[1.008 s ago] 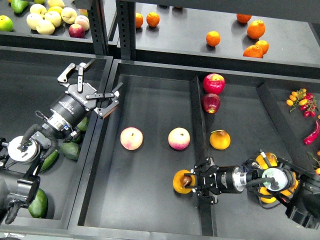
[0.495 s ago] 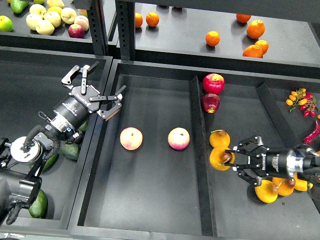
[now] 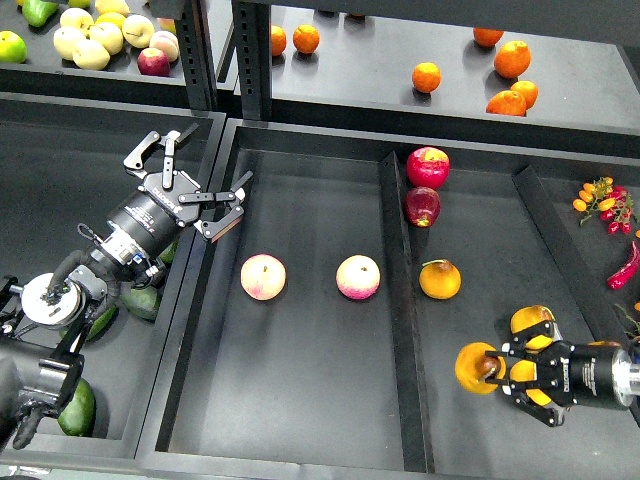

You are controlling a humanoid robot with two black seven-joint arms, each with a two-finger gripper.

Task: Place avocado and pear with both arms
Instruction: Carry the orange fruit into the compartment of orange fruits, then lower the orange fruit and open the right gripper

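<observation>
Yellow-orange pear (image 3: 474, 367) sits clamped in the right gripper (image 3: 497, 368) over the right bin; the left gripper (image 3: 197, 176) hangs spread wide, holding nothing.

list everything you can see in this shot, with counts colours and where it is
pear: 1, yellow-orange, right bin, in the right claw
loose pears: 1 plainly seen plus some behind the claw, right bin
red apples: 2, right bin top
pink-yellow fruits: 2, middle bin
avocados: several, dark green, left bin
oranges: about 8, back shelf
pale apples: a pile, back-left shelf
chillies: red, right edge
left claw: open, empty, over the bin wall
right claw: shut on pear
</observation>
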